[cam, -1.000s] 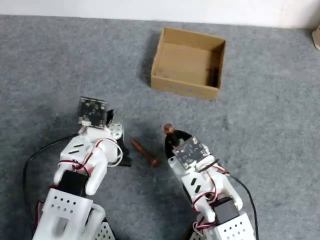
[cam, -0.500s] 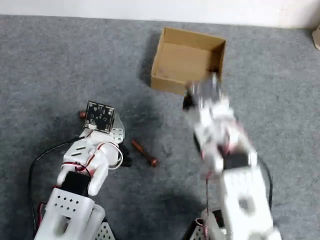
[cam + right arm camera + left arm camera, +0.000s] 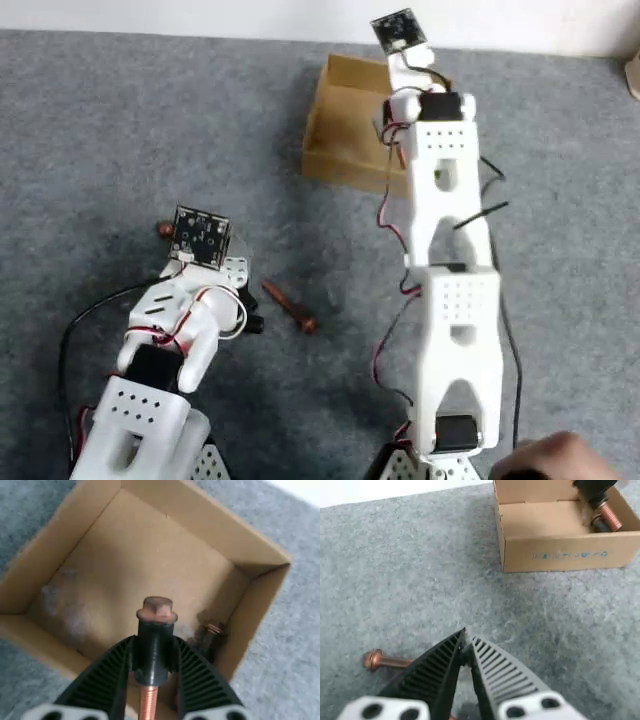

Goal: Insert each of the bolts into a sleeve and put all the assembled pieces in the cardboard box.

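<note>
Right wrist view looks straight down into the cardboard box (image 3: pixel 50 555). The right pincer (image 3: pixel 153 649) is clamped on the black sleeve (image 3: pixel 152 656) of an assembled piece, one finger on each flank. The copper bolt head (image 3: pixel 157 609) sticks out of one end of the sleeve and the threaded shank out of the other. We judge that the piece is held over the box floor so that it falls inside when let go. A second assembled piece (image 3: pixel 209 639) lies in a corner of the box, against the wall.

In the high view the right arm (image 3: pixel 445 230) stretches toward 12 o'clock, over the box; a loose bolt (image 3: pixel 288 306) lies on the grey felt (image 3: pixel 120 120) at about 7 o'clock from the box; another bolt (image 3: pixel 164 229) peeks out at about 10 o'clock from the first, just beside the left arm's wrist camera. Both bolts are bare, so we judge that two insertions remain.

The left pincer (image 3: pixel 467 647) hangs low over the felt, its fingers drawn together at the tips with nothing between them; that second bolt lies just beside it and is probably its next pick.
</note>
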Tool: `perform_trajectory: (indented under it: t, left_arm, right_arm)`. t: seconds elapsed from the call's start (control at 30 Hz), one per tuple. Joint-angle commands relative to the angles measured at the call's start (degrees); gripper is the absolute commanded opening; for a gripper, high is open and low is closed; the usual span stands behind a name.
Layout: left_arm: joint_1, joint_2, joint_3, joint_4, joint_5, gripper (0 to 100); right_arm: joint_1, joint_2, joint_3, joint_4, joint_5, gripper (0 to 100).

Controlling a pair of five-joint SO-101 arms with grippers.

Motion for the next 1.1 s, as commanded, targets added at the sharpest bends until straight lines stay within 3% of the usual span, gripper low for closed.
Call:
perform_trajectory:
  t: [0.0,0.23,0.47,0.77,1.07]
  left_arm:
    - [-0.48,-0.22,-0.22,-1.14,-0.53,1]
    - [-0.4,-0.22,-0.22,-1.14,-0.53,1]
    - [-0.4,-0.22,-0.13,-1.14,-0.53,1]
    - [-0.75,-0.22,-0.22,-1.23,-0.53,1]
    - [-4.53,-0.31,-0.66,-2.73,-0.18,1]
  right_arm:
    - [0.66,7.25,-29.67,4.79,0.26,0.9]
    - [0.84,6.9,-23.52,7.43,0.44,2.6]
    - [0.31,6.9,-23.52,14.81,0.44,22.2]
    - [-0.22,-0.4,-28.26,24.75,0.0,22.1]
    - [1.01,-17.8,-27.03,24.75,-5.45,22.1]
